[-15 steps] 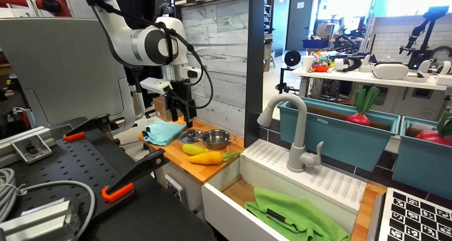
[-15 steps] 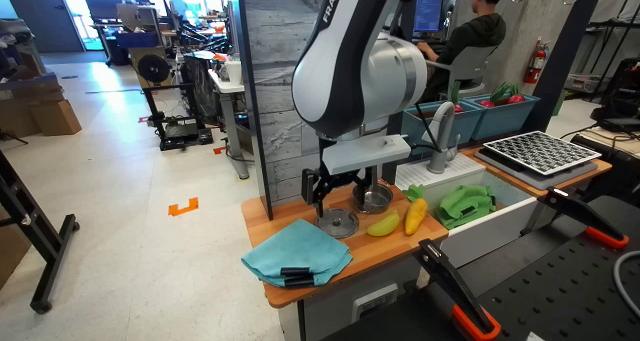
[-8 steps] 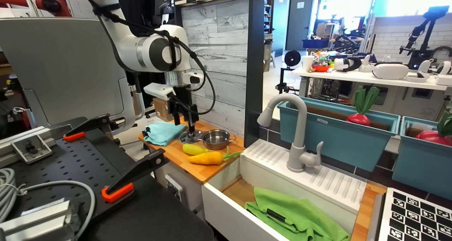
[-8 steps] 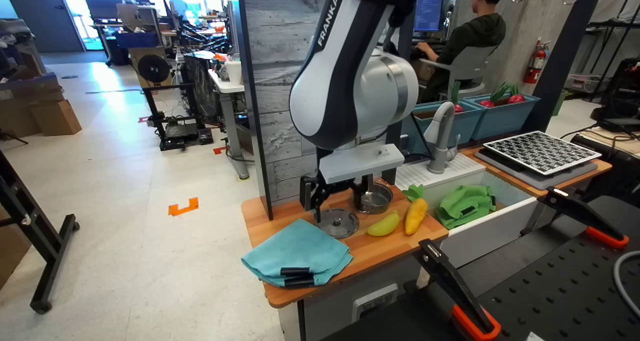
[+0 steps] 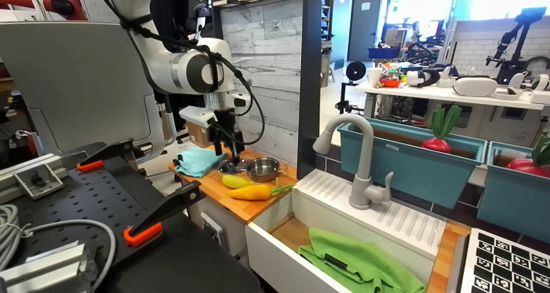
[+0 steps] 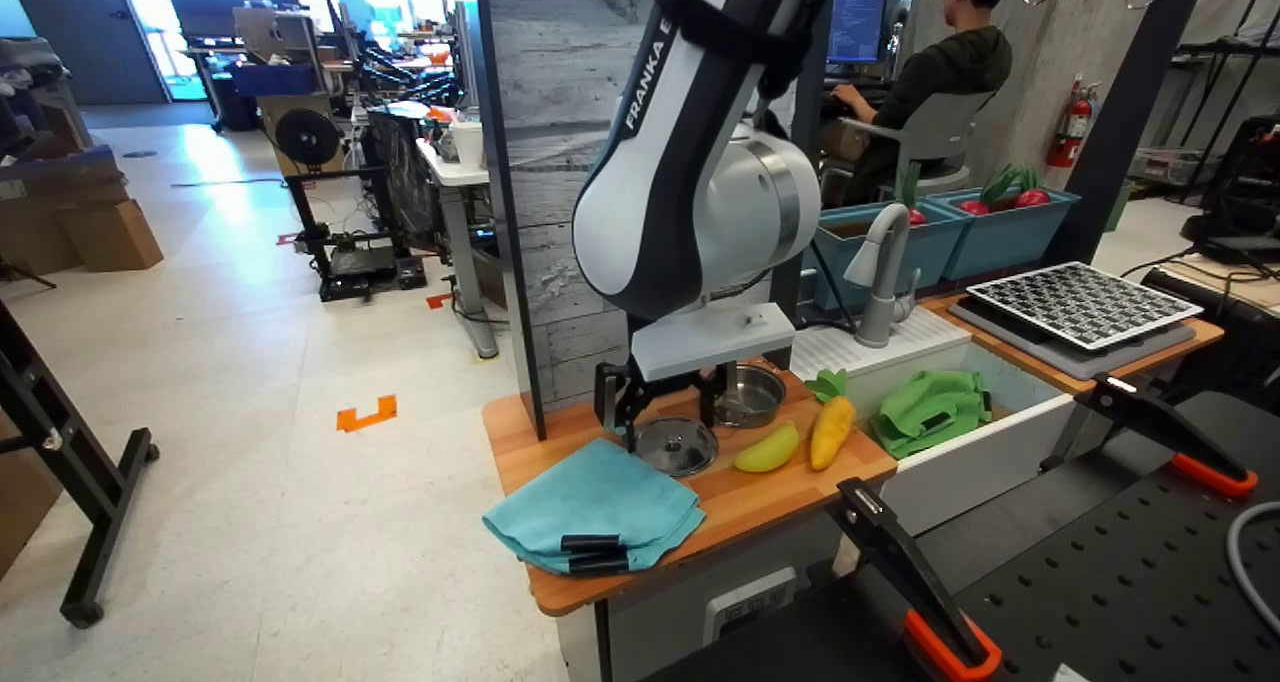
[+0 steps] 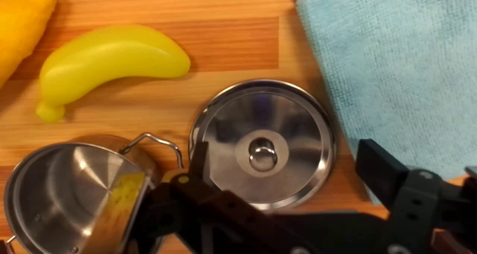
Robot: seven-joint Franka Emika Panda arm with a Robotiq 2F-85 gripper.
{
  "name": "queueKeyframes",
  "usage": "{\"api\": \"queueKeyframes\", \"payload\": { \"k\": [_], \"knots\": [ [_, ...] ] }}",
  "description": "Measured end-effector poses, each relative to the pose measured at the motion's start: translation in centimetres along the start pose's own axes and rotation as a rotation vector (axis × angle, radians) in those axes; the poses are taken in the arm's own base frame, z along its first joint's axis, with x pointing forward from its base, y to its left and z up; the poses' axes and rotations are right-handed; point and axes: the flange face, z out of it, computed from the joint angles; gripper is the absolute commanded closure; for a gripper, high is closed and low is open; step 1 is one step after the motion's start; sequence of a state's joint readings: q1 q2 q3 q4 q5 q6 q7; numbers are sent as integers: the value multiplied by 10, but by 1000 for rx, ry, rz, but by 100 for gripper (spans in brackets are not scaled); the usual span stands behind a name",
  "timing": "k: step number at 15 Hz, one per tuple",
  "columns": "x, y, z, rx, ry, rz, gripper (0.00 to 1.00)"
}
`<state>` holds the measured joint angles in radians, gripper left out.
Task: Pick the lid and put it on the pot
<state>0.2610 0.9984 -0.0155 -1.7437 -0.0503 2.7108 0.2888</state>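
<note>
The lid (image 7: 262, 157) is a shiny round silver disc with a ball knob. It lies flat on the wooden counter and shows in both exterior views (image 5: 227, 169) (image 6: 677, 449). The steel pot (image 7: 56, 187) stands uncovered beside it, with wire handles. It also shows in both exterior views (image 5: 263, 173) (image 6: 757, 399). My gripper (image 7: 283, 149) is open and empty, pointing down over the lid. In the wrist view one finger overlaps the lid's edge on the pot side and the other is over the cloth side. It also shows in both exterior views (image 5: 227, 157) (image 6: 669, 430).
A blue cloth (image 7: 391, 79) lies close beside the lid. A yellow-green banana (image 7: 111, 56) and a yellow carrot-like vegetable (image 6: 832, 434) lie near the pot. A wood-plank wall (image 5: 268, 91) stands behind the counter. A sink with a grey faucet (image 5: 365, 155) is past the pot.
My arm has moved down, lowering the open gripper to just above the lid, with a slight sideways shift. The lid, pot, cloth and banana have not moved.
</note>
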Motion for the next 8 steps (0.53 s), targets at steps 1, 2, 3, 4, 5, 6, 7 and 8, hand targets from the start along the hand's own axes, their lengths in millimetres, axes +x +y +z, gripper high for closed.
{"api": "queueKeyframes", "payload": {
  "k": [1, 2, 3, 4, 5, 6, 7, 8],
  "knots": [
    [1, 0, 2, 0, 1, 0, 0],
    [2, -1, 3, 0, 1, 0, 0],
    [2, -1, 4, 0, 1, 0, 25],
    [3, -1, 6, 0, 2, 0, 28],
    [4, -1, 7, 1, 2, -1, 34],
    [4, -2, 8, 1, 3, -1, 44],
    [5, -2, 8, 1, 4, -1, 51],
    [5, -2, 9, 2, 4, -1, 58]
  ]
}}
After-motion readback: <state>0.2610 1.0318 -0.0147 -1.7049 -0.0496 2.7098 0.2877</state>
